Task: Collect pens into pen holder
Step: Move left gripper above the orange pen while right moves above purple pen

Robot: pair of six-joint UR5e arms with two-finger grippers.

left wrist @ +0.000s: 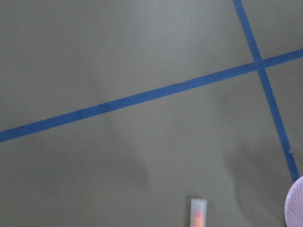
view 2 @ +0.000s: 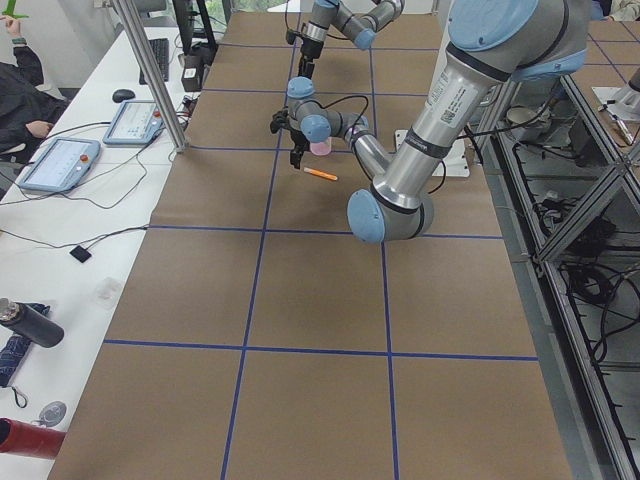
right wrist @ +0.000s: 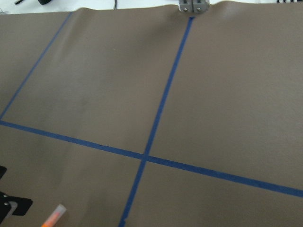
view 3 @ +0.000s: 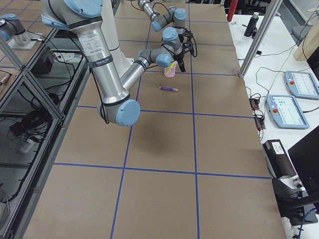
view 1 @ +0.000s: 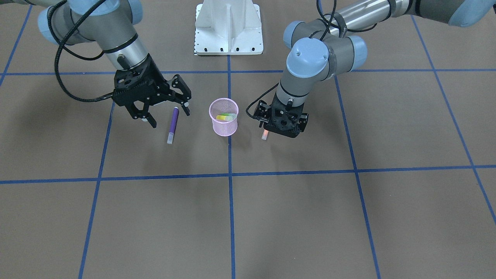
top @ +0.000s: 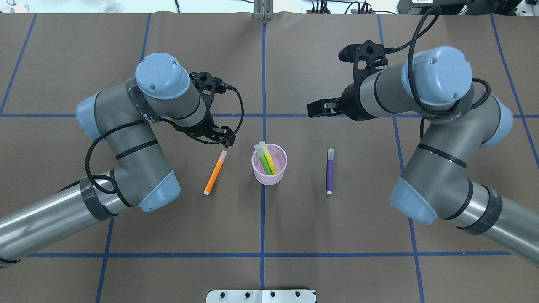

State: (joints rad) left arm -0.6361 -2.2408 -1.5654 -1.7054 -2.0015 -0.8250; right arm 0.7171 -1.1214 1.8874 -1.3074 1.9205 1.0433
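The pink mesh pen holder (view 1: 223, 130) (top: 281, 172) stands upright at the table's middle, with a green and a yellow pen (top: 265, 162) leaning inside. An orange pen (top: 215, 172) lies flat on the robot's left of it. My left gripper (view 1: 282, 121) (top: 223, 141) points down over its capped end (view 1: 265, 134); its fingers are wide open. A purple pen (view 1: 173, 124) (top: 329, 171) lies flat on the other side. My right gripper (view 1: 171, 119) hovers tilted over its far end, open and holding nothing.
The white robot base plate (view 1: 228, 27) sits behind the holder. Blue tape lines (view 1: 229, 174) grid the brown table cover. Beyond the table edge, a side desk carries teach pendants (view 2: 60, 162) and a person's sleeve (view 2: 20, 95) shows.
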